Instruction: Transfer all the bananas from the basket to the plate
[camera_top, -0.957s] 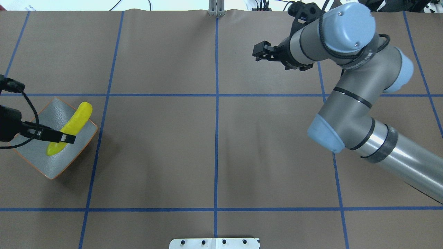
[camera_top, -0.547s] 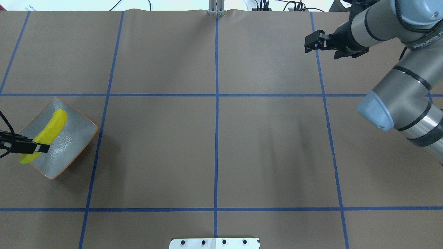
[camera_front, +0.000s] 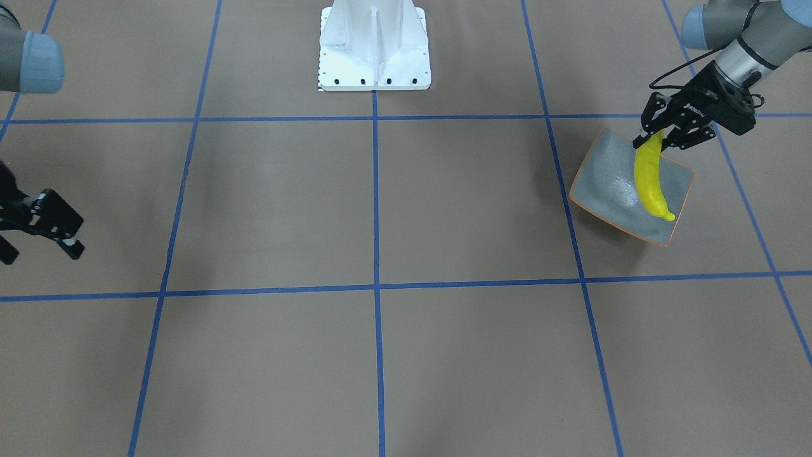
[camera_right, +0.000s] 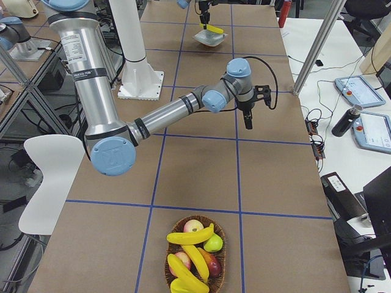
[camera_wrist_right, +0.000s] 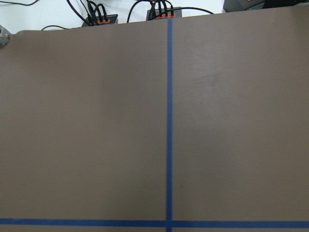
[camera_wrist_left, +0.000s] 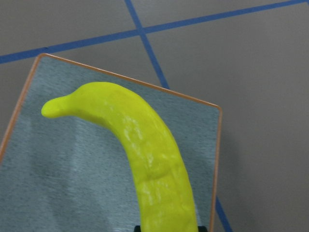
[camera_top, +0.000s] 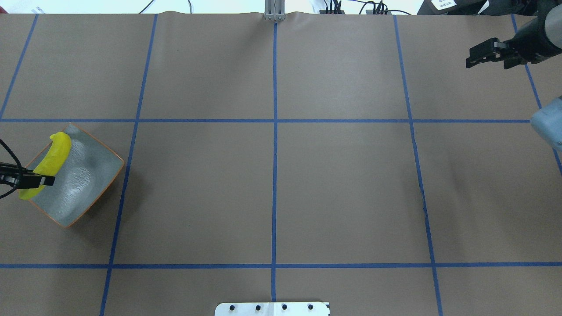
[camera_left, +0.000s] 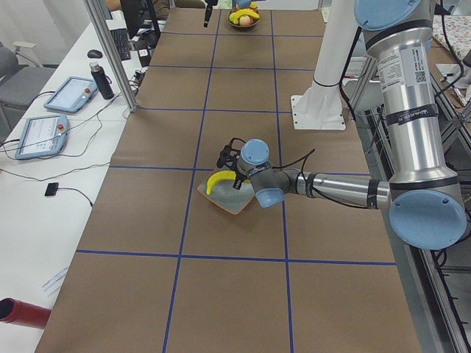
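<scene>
The left end effector (camera_front: 656, 136) grips one end of a banana (camera_front: 647, 174) that slants down over the plate (camera_front: 602, 181) — free tip lowest, close to the dish. The right end effector (camera_front: 47, 225) — open, empty — is well apart.

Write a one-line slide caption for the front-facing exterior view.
Left gripper holds a yellow banana over the square grey-blue plate; right gripper hangs open, far aside.

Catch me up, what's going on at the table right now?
The left gripper is shut on one banana by its end, holding it over the plate; it is not released yet. The right gripper is open and empty above the table. Four bananas lie in the basket with other fruit.
</scene>
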{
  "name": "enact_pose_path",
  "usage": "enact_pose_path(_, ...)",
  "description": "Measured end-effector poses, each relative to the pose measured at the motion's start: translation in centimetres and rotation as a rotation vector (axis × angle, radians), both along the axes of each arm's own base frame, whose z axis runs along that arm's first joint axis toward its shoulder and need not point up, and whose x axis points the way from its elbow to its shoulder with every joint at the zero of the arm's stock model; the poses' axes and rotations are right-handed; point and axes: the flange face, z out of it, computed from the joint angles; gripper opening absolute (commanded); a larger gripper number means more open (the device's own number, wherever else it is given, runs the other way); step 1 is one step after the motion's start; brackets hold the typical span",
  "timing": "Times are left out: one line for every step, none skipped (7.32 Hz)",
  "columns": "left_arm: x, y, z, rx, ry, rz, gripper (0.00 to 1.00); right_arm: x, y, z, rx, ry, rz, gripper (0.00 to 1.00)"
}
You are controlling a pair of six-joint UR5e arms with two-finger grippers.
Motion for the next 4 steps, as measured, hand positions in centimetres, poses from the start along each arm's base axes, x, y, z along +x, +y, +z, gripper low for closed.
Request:
enact_pose_path(0.5,-0.8,0.9,0.009,-0.014,0.001,0.24,1.9,0.4,1.8,0.018,0.028,-0.023,1.0)
enact_pose_path(0.9,-1.2,1.6,0.027,-0.028,0.013,0.37,3.0,0.9,3.3,0.024,0.044,-0.038,1.0)
enact_pose_path(0.9,-1.4,1.9,0.041,-0.036,0.021,0.56,3.8,1.3,4.2,0.028,0.054,-0.047,1.0)
enact_pose_path(0.9,-1.4,2.0,0.049,-0.039,0.024,0.74,4.5,1.5,4.8,0.036,0.062,-0.053,1.0)
